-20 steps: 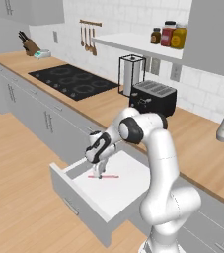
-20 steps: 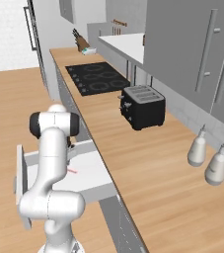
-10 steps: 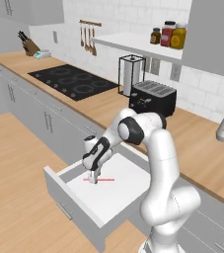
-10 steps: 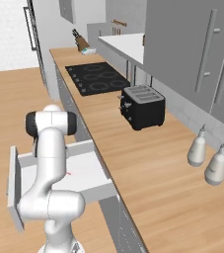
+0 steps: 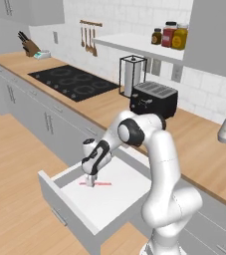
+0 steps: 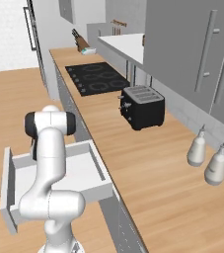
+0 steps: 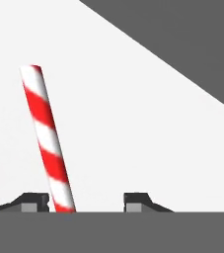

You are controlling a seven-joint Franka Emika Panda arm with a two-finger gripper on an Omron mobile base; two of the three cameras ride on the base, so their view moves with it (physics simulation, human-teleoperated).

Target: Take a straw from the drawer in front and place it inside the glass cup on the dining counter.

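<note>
Hand view shows the two fingertips point(image 7: 34, 202) spread apart with the red-and-white straw point(image 7: 47, 141) rising between them, close against one tip; nothing is clamped yet. From the left base view the gripper point(image 5: 90, 181) has moved further out than a second ago, its tips still down at the straw point(image 5: 100, 184) lying on the white floor of the open drawer point(image 5: 104, 201). The drawer sits pulled further out than before.
</note>
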